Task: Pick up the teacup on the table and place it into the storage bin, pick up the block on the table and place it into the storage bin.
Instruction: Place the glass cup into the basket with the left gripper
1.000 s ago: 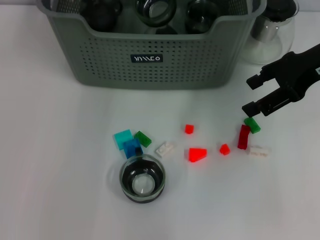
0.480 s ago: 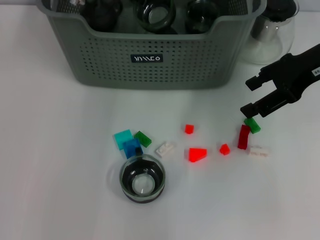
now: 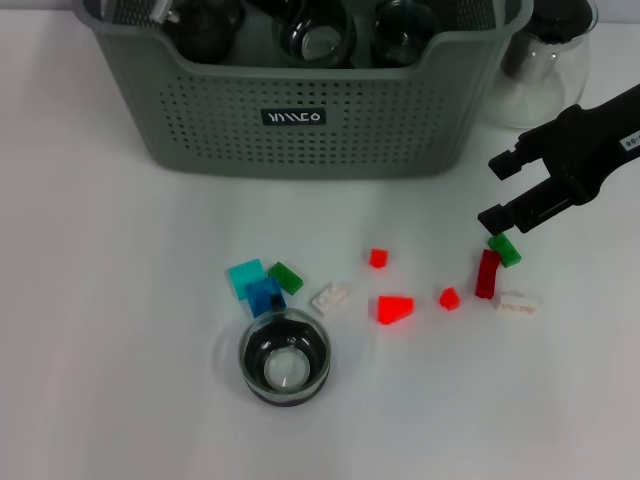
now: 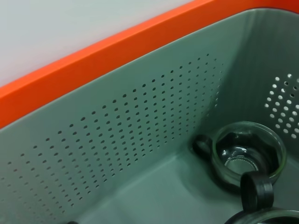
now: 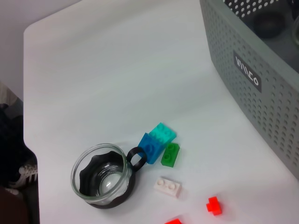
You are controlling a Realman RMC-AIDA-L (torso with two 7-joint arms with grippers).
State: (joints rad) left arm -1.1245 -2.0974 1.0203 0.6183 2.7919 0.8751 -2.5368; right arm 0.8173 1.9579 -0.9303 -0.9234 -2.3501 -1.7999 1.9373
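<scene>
The right gripper [image 3: 497,190] hangs with fingers spread well above a green block [image 3: 504,249] leaning on a red block [image 3: 487,273]. A teacup [image 3: 284,357] stands well apart, before the storage bin [image 3: 300,125]. The left gripper's fingers are just in sight over the bin.

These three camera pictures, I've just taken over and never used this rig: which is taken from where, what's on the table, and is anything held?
The wide picture is from the robot's head, looking down at the white table. The black clamp entering from the right is the right gripper, open and empty, hovering well above a small green block that leans on a red one.

Behind stands the grey-green perforated storage bin, already holding glass cups. On the table sit a glass teacup with a dark base, a cluster of teal, blue and green blocks, two white blocks and more small red ones. A clear glass teapot stands beside the bin.

The left wrist camera looks down into the bin; the left gripper itself just shows at the top edge of the wide picture. The right wrist camera shows the same teacup and blocks.
</scene>
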